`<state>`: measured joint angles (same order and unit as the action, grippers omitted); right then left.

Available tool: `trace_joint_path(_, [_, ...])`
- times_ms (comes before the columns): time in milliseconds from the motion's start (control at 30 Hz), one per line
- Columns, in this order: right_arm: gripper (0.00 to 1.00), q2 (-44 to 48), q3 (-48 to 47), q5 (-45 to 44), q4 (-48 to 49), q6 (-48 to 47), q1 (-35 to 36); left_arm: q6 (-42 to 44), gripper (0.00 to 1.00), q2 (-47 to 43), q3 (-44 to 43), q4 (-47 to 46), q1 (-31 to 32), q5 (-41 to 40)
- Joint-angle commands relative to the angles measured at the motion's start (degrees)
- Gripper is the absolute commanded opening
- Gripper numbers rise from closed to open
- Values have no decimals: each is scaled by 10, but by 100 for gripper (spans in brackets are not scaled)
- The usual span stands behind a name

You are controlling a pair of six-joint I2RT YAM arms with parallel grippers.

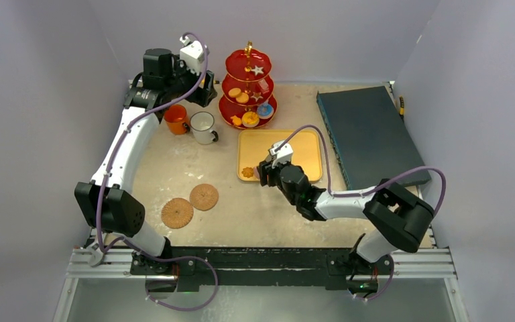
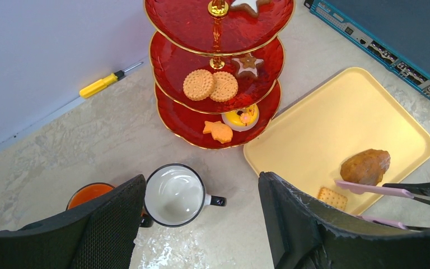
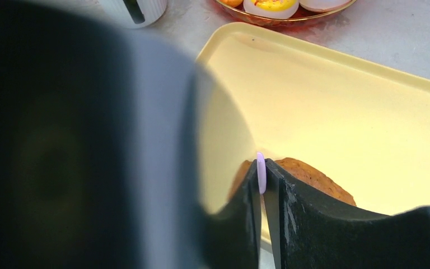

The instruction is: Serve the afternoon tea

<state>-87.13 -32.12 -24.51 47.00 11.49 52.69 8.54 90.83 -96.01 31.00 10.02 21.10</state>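
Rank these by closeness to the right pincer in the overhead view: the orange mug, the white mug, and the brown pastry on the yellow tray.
Measured from the right pincer:
1. Brown pastry, right at its fingertips on the yellow tray.
2. White mug, farther left and toward the back.
3. Orange mug, left of the white mug, farthest.

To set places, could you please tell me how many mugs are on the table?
2: the orange mug is far left; the white mug stands just right of it, left of the red stand. No others visible.
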Motion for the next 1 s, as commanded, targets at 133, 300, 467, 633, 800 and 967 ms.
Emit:
trace_joint_path(133, [60,-34,-21,-1,21,-2,6,-5,73,-25,-8,-5,-6,4])
trace_joint_path(300, [47,-46,-30,-12,16,-10,8,-4,73,-25,-8,-6,-6,3])
trace_joint_path(467, [36,-22,-32,-45,-5,-15,8,-3,72,-24,-8,-6,-6,3])
trace_joint_path(633, [34,7,-58,-45,-18,-49,8,-4,72,-24,-10,-7,-6,4])
trace_joint_path(800, [34,25,-130,-36,-16,-102,-13,-4,72,-25,-9,-7,-6,3])
trace_joint_path(967, [34,20,-257,15,-23,-113,-58,-3,72,-23,-8,-8,-6,0])
